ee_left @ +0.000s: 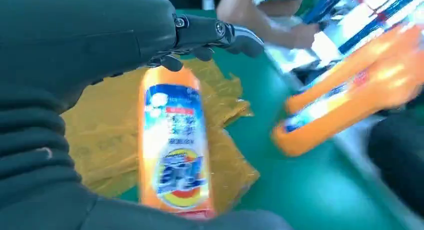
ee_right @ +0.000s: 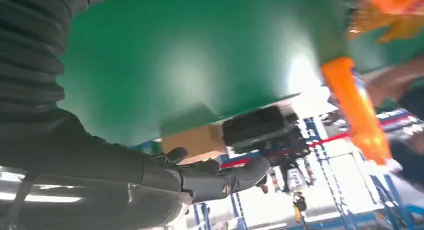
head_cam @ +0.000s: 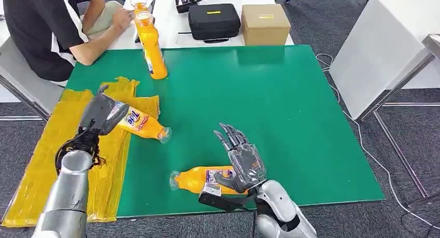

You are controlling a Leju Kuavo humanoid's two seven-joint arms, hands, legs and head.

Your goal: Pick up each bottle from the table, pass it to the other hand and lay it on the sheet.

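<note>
Left robot hand (head_cam: 102, 113) is open above an orange bottle (head_cam: 144, 126) lying across the yellow sheet's (head_cam: 41, 160) edge, while right robot hand (head_cam: 243, 160) is hovering open-fingered beside a second lying bottle (head_cam: 200, 178).

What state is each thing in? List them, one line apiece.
Left hand: holds nothing, over the bottle on the sheet.
Bottle on the sheet: lying on its side across the sheet's edge, cap end toward the table's middle.
Right hand: holds nothing, fingers spread, over the near bottle.
Near bottle: lying on its side on the green table.
Far bottle: upright by the person.
Yellow sheet: crumpled, draped over the table's left edge.
Black case: closed.
Cardboard box: closed.
</note>
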